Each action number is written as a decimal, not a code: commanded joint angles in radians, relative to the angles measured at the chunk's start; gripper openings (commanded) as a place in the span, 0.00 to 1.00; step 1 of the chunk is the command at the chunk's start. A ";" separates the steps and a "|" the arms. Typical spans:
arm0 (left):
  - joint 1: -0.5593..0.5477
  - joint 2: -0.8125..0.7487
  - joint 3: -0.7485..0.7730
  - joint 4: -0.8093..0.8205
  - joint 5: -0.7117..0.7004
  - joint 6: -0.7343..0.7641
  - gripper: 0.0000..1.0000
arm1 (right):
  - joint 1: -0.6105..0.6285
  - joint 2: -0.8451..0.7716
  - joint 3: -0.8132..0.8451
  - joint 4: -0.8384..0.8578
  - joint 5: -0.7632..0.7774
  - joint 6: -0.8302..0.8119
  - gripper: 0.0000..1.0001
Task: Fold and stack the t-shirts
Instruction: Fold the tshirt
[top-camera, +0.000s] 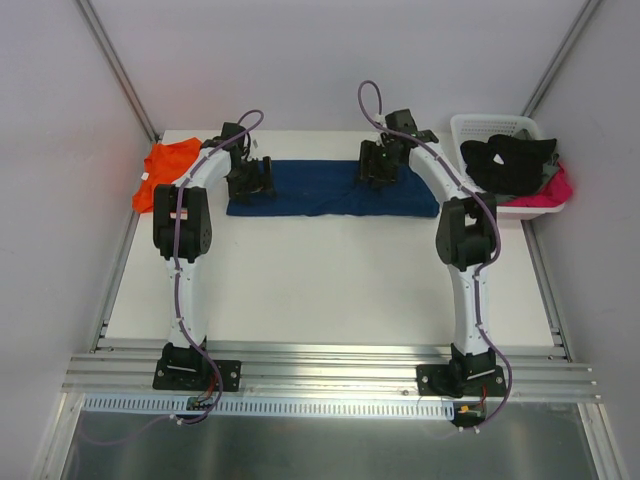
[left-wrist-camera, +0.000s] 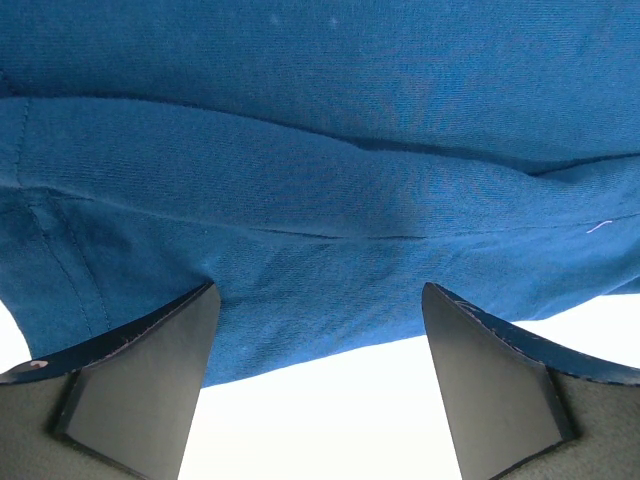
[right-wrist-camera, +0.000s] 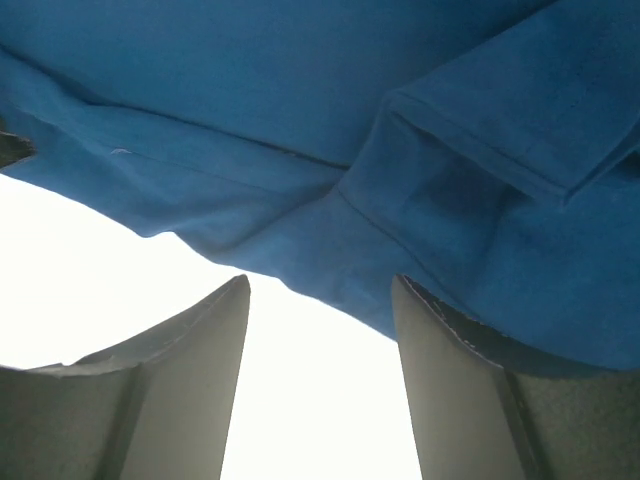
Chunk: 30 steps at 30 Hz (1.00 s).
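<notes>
Entry: navy shirt (top-camera: 310, 190), soft cloth, lay flat as a long band across the far part of the worktop (top-camera: 330, 290). It was already narrowed but, as I judged it, not yet folded down to stacking size.

Orange shirt (top-camera: 165, 172): crumpled just past the navy shirt's left end, untouched.

Basket (top-camera: 470, 122): beyond the navy shirt's right end, holding dark and pink garments.

Left pincer (left-wrist-camera: 320, 290): jaws wide, low over the navy shirt's near hem by its left end, nothing held.

Right pincer (right-wrist-camera: 322, 280): jaws part open, over the near hem towards the shirt's right end beside a doubled-over flap, nothing held.

Step in hand, as I read it: taking the near hem at two points for the next fold.

Handling notes for myself:
- Bring each lower finger under every layer at the hem, since a thin bite would peel off only the top layer.
- Close both sides together.
- Lift evenly so the band did not skew.
- On the right, I wanted the flap inside the bite so that it would not drop open.
</notes>
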 joint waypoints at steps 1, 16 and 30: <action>-0.010 -0.053 0.002 -0.049 0.034 -0.025 0.84 | 0.000 0.047 0.047 -0.017 0.035 -0.038 0.63; -0.006 -0.131 -0.098 -0.050 0.048 -0.039 0.84 | -0.012 0.236 0.406 0.097 0.173 -0.081 0.64; -0.007 -0.148 -0.118 -0.050 0.033 -0.030 0.85 | 0.031 0.217 0.394 0.120 0.100 -0.045 0.64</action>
